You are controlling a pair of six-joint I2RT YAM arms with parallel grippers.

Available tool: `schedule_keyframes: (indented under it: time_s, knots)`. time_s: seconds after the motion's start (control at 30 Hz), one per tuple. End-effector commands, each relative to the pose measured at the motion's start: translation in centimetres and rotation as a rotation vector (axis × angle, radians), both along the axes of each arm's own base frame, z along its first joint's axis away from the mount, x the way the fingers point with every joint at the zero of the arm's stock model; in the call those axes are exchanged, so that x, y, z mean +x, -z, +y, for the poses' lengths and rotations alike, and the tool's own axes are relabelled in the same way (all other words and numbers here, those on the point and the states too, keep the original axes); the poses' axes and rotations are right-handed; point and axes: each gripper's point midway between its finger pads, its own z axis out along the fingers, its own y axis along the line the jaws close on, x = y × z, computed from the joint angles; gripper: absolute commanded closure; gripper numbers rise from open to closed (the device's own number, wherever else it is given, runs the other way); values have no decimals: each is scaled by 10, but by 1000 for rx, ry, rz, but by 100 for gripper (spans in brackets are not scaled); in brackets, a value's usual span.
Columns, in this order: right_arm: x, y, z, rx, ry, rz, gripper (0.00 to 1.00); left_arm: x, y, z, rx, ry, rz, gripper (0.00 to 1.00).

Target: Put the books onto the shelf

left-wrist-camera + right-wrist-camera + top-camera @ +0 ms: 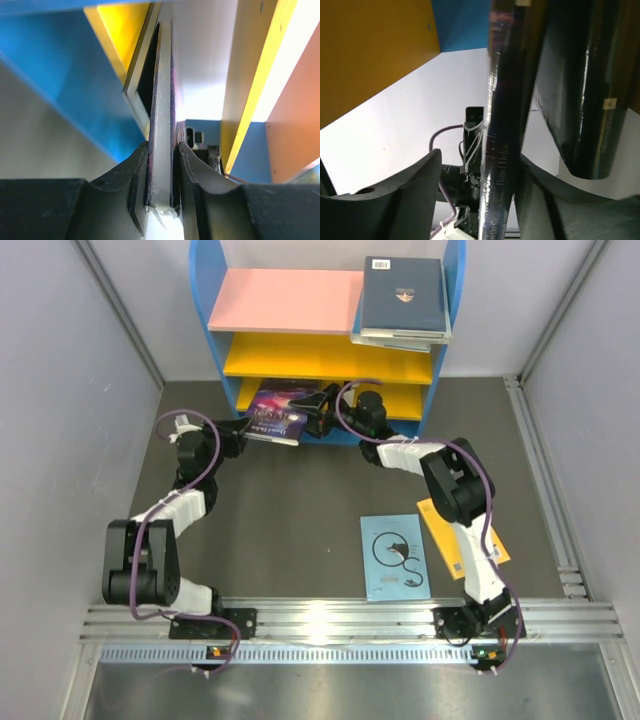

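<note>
Top external alone: navy book [404, 295]

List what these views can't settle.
- Top view: yellow-orange thin paperback, largely under the right arm.
- Top view: books beneath the dark navy paperback on the pink top board; only edges show, count unclear.
- Left wrist view: purple galaxy paperback edge-on in the left hand, cover unseen.

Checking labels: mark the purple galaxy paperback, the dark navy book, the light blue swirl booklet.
purple galaxy paperback [281, 406]: top view, cover centre.
dark navy book [404, 295]: top view, cover centre.
light blue swirl booklet [395, 558]: top view, cover centre.
</note>
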Motion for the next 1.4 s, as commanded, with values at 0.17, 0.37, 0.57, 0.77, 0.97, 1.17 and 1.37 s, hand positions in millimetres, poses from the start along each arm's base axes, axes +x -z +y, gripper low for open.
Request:
schedule_keyframes:
  time_s: [0.17, 0.37, 0.57, 0.77, 0.97, 1.17, 1.37]
  knots:
    - [-15, -90, -14, 161, -37, -263, 34, 30, -18, 14, -133, -34, -254, 100]
    - [-46, -63, -27, 127, -82, -227, 27, 46, -14, 24, -162, -90, -272, 100]
    - [-79, -35, -46, 106, -95, -176, 26, 65, -12, 36, -159, -171, -227, 100]
    - [-96, -30, -55, 96, -119, -176, 25, 75, -9, 60, -180, -322, -184, 100]
    - [-109, -23, -65, 87, -121, -175, 25, 88, -13, 39, -204, -384, -149, 100]
    - [-116, -17, -81, 89, -106, -162, 26, 105, -7, -5, -205, -361, -107, 100]
    - [-124, -16, -107, 71, -88, -175, 25, 105, 13, -14, -127, -431, -13, 100]
